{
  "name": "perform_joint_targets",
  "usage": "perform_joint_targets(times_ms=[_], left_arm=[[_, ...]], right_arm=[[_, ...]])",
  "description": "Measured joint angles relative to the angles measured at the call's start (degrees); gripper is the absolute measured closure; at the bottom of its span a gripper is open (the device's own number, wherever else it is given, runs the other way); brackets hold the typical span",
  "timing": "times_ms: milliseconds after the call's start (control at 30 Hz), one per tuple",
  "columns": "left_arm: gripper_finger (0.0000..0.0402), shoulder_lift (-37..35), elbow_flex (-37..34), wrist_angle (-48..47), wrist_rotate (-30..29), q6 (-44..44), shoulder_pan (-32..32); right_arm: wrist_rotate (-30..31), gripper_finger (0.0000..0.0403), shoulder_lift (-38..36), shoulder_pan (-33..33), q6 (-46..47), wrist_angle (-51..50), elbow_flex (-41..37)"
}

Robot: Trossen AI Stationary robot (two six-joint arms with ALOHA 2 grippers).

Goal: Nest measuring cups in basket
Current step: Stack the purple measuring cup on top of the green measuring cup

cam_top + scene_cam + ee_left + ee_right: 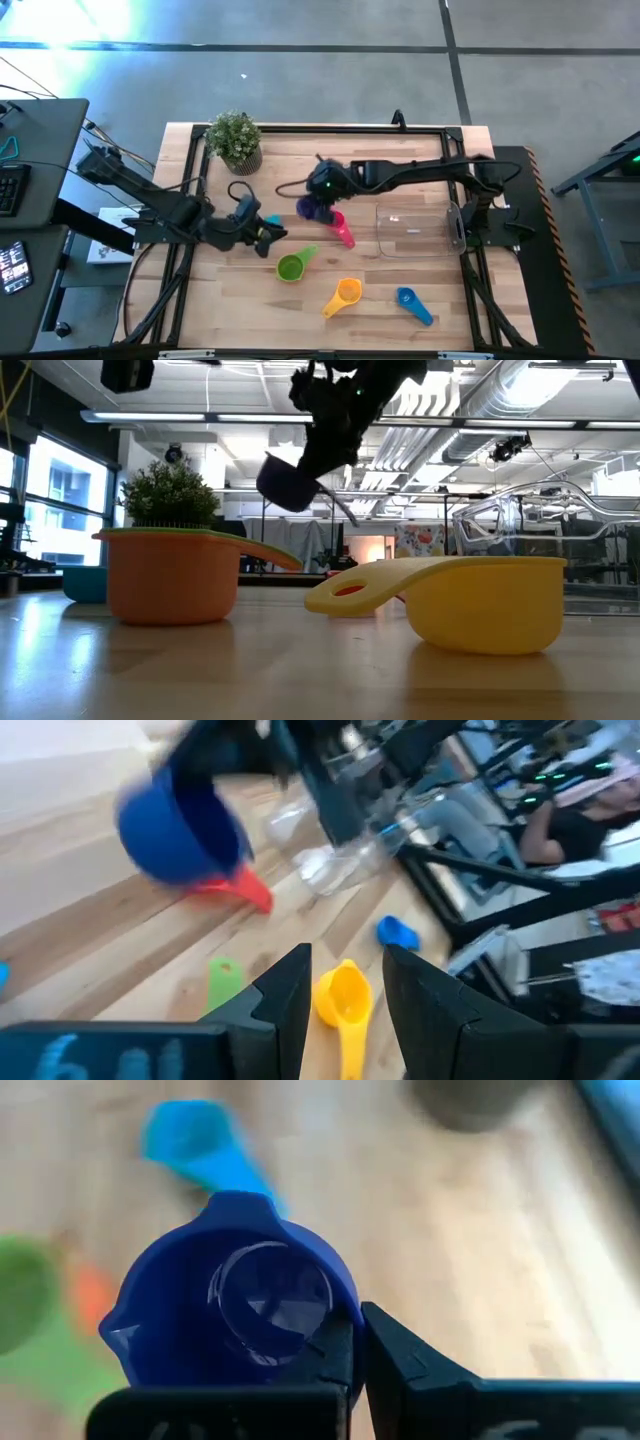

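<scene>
My right gripper (pixel 318 197) (pixel 357 1352) reaches in from the right and is shut on the purple cup (pixel 310 209) (pixel 289 484), held in the air above the table's middle. The magenta cup (pixel 343 231) lies just below it. The clear basket (pixel 415 229) stands to the right. My left gripper (pixel 263 238) (pixel 345 988) hovers open beside the teal cup (pixel 271 222); whether they touch I cannot tell. The green cup (pixel 292 266), orange cup (pixel 344 294) and blue cup (pixel 411 303) rest on the near half. In the low view the green-rimmed cup (pixel 170 575) has a salmon body. My right gripper pinches the purple cup's side wall at the rim (pixel 350 1315), one finger (pixel 335 1360) inside the bowl and the other outside. The fingers come from above. The cup is lifted clear of the table and hangs tilted below them (pixel 289 484).
A potted plant (pixel 237 141) stands at the far left of the board. A black frame rail (pixel 330 128) runs round the table. Bare wood lies at the near left (pixel 225 300) and between basket and blue cup.
</scene>
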Motion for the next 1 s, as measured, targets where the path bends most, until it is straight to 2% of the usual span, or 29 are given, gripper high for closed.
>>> perform_joint_targets(times_ms=[67, 200, 400, 700, 1000], left_arm=[[0.0287, 1.93, 0.0, -0.17, -0.11, -1.29, 0.87], [0.0287, 5.31, 0.01, 0.05, 0.2, -2.73, 2.59], [0.0287, 10.3, 0.04, -0.55, 3.99, -3.8, 6.51], [0.0287, 17.96, 0.03, -0.01, 13.2, -2.86, 13.46], [0.0287, 24.75, 0.03, 0.28, 20.07, -0.79, 16.45]], right_arm=[[3.32, 0.0402, -0.87, -1.09, 0.83, -0.95, 0.0], [5.47, 0.0402, -3.87, -3.32, 0.97, -0.74, 0.0], [5.47, 0.0402, -8.8, -6.36, 0.84, -0.87, 0.0], [5.42, 0.0402, -16.58, -9.22, 1.31, -1.27, 0.0], [5.2, 0.0402, -19.08, -9.25, 2.73, -1.32, 0.0]])
